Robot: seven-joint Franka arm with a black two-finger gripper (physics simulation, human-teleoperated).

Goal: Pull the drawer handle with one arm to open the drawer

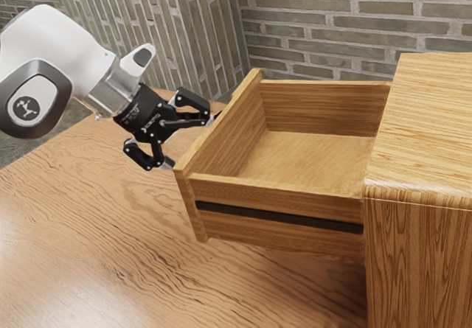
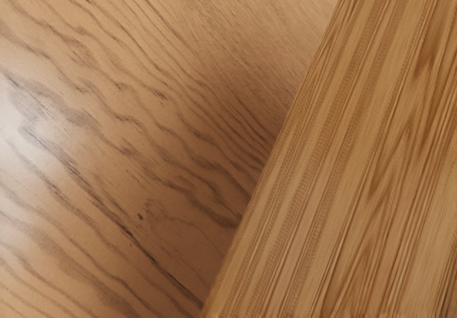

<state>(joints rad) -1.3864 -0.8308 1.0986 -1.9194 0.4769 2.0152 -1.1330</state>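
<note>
- The drawer stands pulled well out of the wooden cabinet, which sits at 3 o'clock in the exterior view; the drawer itself lies at the centre of that view.
- It is a light oak box with plain walls and a bare wooden floor. A dark groove runs along the side wall that faces the camera.
- The black gripper is at the drawer's 9 o'clock, right by the front panel. Its fingers are spread wide apart, one tip near the panel's upper edge and one near its upper corner closest to the camera.
- The white arm comes in from 10 o'clock.
- In the wrist view the drawer front shows fine, straight striped grain, with the tabletop beside it.
- The table is glossy wood with broad, wavy grain.
- Grey-brown brick walls close the room at 12 o'clock, and a dark grey floor shows at 9 o'clock.
</note>
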